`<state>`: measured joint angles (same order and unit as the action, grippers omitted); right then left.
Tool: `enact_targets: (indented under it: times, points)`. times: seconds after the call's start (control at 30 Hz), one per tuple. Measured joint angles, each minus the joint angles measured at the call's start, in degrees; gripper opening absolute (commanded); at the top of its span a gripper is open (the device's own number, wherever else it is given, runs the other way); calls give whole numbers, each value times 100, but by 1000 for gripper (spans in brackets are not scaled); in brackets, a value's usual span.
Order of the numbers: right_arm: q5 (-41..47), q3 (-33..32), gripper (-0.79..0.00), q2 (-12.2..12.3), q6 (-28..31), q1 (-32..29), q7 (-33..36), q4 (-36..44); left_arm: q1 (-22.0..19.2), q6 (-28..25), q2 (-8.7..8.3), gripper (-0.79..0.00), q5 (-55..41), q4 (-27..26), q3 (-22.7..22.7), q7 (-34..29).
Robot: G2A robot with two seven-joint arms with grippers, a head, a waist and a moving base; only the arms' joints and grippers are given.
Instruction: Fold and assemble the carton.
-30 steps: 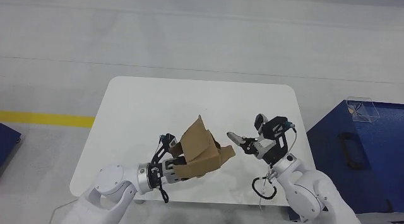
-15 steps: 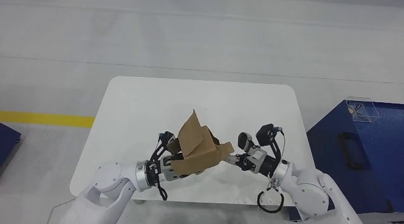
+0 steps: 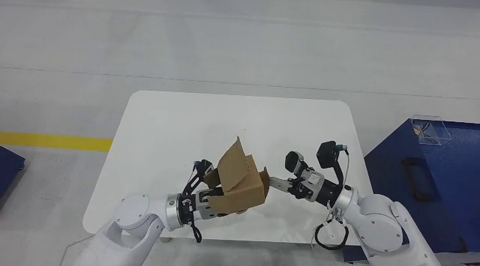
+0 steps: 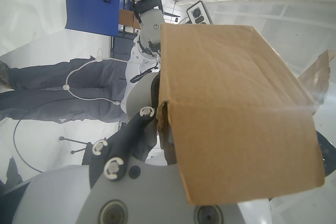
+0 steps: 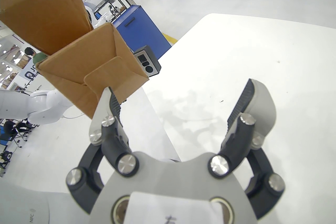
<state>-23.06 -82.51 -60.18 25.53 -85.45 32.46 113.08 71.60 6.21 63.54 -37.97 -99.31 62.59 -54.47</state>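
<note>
A brown carton (image 3: 238, 180), partly folded with one tall flap raised, is held above the near half of the white table (image 3: 225, 120). My left gripper (image 3: 204, 191) is shut on its lower wall; one dark finger (image 4: 139, 128) shows beside the cardboard (image 4: 231, 109). My right gripper (image 5: 181, 101) is open beside the carton's end. One of its fingers (image 5: 109, 101) touches the small rounded flap (image 5: 105, 75) of the carton (image 5: 76, 62); the other finger (image 5: 252, 101) hangs over bare table. From above, the right gripper (image 3: 279, 184) meets the carton's right end.
A blue cabinet (image 3: 420, 183) stands off the table's right side with a clear plastic box (image 3: 427, 127) on top. The far half of the table is bare. A yellow floor line (image 3: 52, 141) runs to the left.
My right gripper came in from the right and now touches the carton's end flap, which has folded inward. The left gripper held the carton at much the same angle.
</note>
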Motion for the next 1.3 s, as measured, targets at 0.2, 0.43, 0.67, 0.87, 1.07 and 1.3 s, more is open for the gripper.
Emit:
enact_targets:
  times: [0.2,0.43,0.67,0.87,1.07,1.3]
  points:
    - [-62,37,0,3,-15,16,-41,69,21,-4,-1,-785,116,-7,-39,9]
    - [-222,79,0,10,-70,-29,-45,180,28,8,-3,-785,139,-3,-40,9]
    - [-452,161,0,11,-179,-76,-82,250,56,-15,-9,-785,162,0,-20,-5]
    - [-501,216,0,9,-225,-78,-134,273,83,-26,-15,-785,162,-8,1,-20]
    - [-397,105,0,16,-148,-165,-304,356,108,-62,-17,-785,208,-24,-7,-21]
    - [-474,93,0,25,-186,-219,-275,404,115,-64,-21,-785,311,-62,-33,-21]
